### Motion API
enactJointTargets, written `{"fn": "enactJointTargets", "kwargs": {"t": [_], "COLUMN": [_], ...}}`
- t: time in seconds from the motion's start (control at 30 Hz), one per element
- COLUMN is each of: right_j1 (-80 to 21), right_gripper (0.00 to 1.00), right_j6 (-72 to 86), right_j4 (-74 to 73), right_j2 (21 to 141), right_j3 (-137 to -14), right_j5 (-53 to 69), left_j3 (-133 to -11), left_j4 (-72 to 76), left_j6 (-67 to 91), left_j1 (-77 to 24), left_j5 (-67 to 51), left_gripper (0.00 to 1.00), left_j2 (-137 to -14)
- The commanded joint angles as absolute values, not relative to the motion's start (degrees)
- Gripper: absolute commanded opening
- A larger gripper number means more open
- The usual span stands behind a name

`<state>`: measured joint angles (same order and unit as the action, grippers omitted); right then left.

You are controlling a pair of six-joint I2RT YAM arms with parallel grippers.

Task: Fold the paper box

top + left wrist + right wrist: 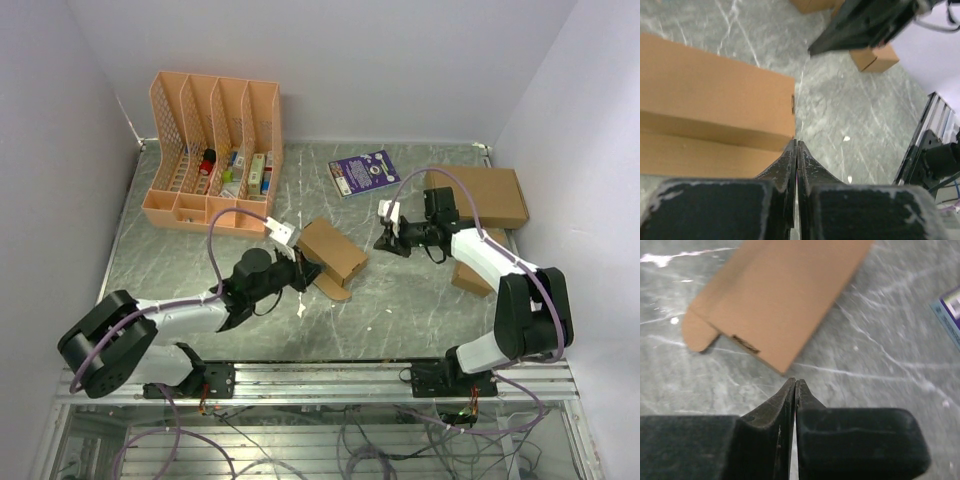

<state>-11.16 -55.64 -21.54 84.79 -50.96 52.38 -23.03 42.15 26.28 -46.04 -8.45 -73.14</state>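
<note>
Jaws clamped on both sides, and neither one has anything in it: the left gripper (797, 148) shows its two black fingers pressed flat together, and the right gripper (796, 385) is the same, tip against tip. Between them sits the paper box (333, 252), a slim brown carton lying near the middle of the bench (400, 315) and angled across it, with a rounded flap (335, 290) sticking out flat toward the near edge. From the left wrist view, the left fingertips sit right at the box's near corner; whether they touch it can't be told. The right gripper points at the box from the right, its tips just short of the cardboard corner with bare bench between. Over at the far right corner lies a big cardboard box (485, 192), with a second small carton (466, 279) nearer along the right edge, partly under the right arm. A purple booklet (363, 172) lies near the far edge, and a pink file rack (215, 150) fills the far left corner.
</note>
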Motion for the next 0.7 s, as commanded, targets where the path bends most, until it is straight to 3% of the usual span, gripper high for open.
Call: {"fn": "enactJointTargets", "kwargs": {"t": [0.0,0.3,0.67], "right_j1": [-9.87,-12.47,-14.91], "right_gripper": [0.0,0.0,0.0], "right_j6": [-41.16,-34.68,-24.46], "right_j4": [-10.7,-11.13,-9.62], "right_j2": [87.04,93.9,98.41], "right_j3": [-50.81,-52.74,-54.85], "right_j5": [42.14,39.1,34.23], "left_j3": [-22.85,-26.6,-35.47], "left_j4": [36.93,29.14,24.78], "left_j6": [30.07,43.35,58.58], "left_j1": [-49.31,-59.92,-61.35], "left_j5": [-1.3,16.38,26.75], "left_gripper": [0.07,0.07,0.07], "left_j2": [-75.53,-81.57,-92.54]}}
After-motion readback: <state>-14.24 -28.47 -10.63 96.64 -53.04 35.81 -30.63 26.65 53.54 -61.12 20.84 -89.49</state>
